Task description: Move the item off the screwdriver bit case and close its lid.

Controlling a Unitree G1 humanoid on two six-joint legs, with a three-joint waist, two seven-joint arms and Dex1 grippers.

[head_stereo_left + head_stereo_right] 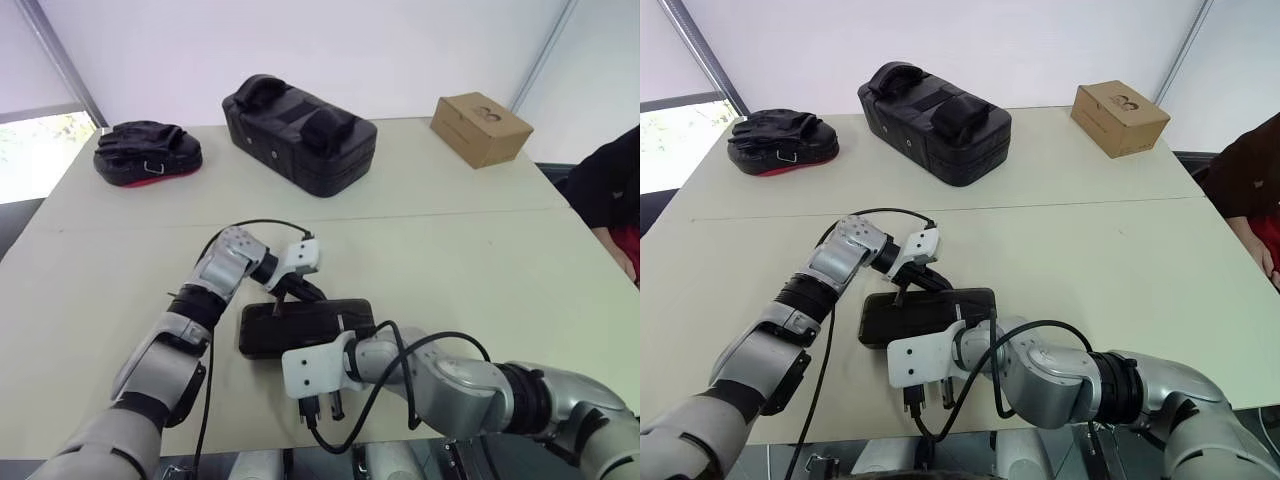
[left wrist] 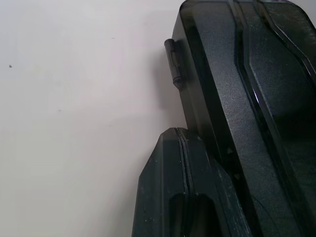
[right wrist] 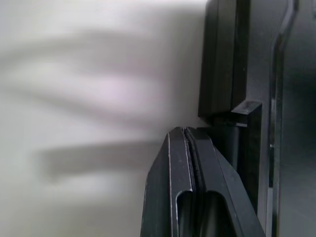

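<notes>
The dark screwdriver bit case [image 1: 300,328] lies flat at the middle of the near table half. Its smoky lid [image 2: 237,74] lies down over the tray, with a small hinge piece [image 2: 174,61] at one edge. Nothing rests on top of it, and I cannot tell which thing on the table is the item. My left gripper [image 1: 283,300] is shut, its tip against the case's far edge. My right gripper [image 1: 960,318] is shut too, its fingertips [image 3: 185,133] beside the near edge, next to a small black tab [image 3: 245,108].
A big black padded bag [image 1: 298,133] stands at the back middle. A black and red pad [image 1: 148,152] lies at the back left and a cardboard box [image 1: 480,128] at the back right. A person's dark sleeve [image 1: 610,185] shows at the right edge.
</notes>
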